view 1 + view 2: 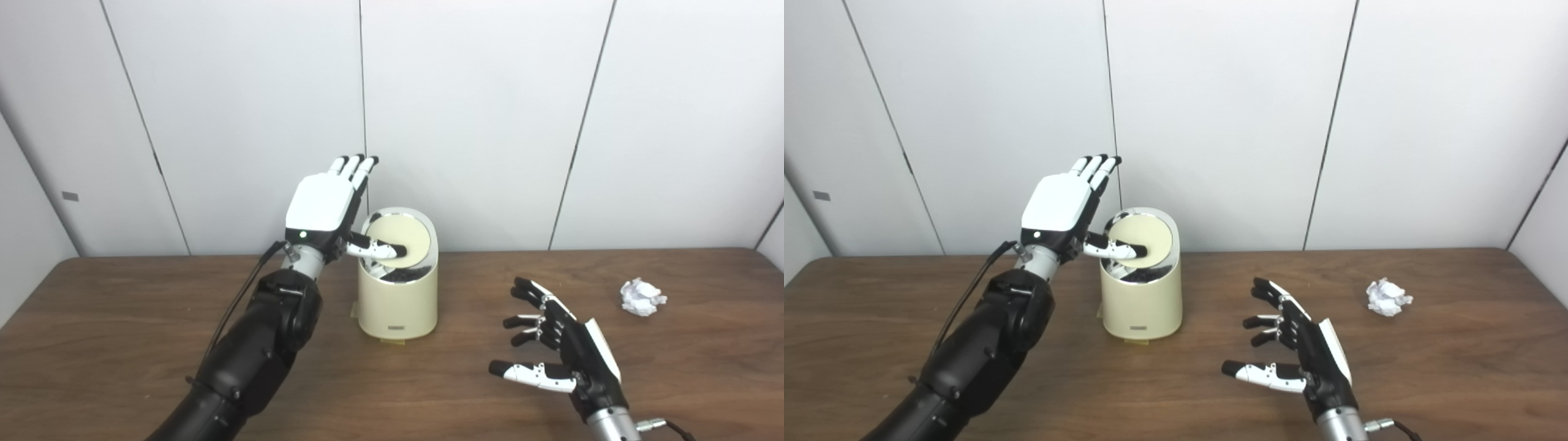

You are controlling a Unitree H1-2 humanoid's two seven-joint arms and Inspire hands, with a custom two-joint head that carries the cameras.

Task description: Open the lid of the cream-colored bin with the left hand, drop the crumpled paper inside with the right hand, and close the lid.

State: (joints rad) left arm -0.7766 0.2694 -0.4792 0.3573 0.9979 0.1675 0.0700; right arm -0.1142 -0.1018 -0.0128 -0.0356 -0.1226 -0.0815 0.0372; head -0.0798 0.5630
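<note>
My left hand (pixel 321 205) stands beside the cream-colored bin (pixel 398 300) near the back edge of the table (pixel 122 343), fingers straight and close together, holding nothing; only the thumb presses on the lid (pixel 398 239). The lid still sits shut in its rim, so I judge the opening is only started. My right hand (pixel 566 349) waits spread wide and empty. The crumpled paper (pixel 642 297) lies near the right edge, not yet picked up; dropping and closing remain.

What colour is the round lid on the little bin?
The round swing lid is pale cream, like the bin's body; it shows best in the left eye view.
</note>
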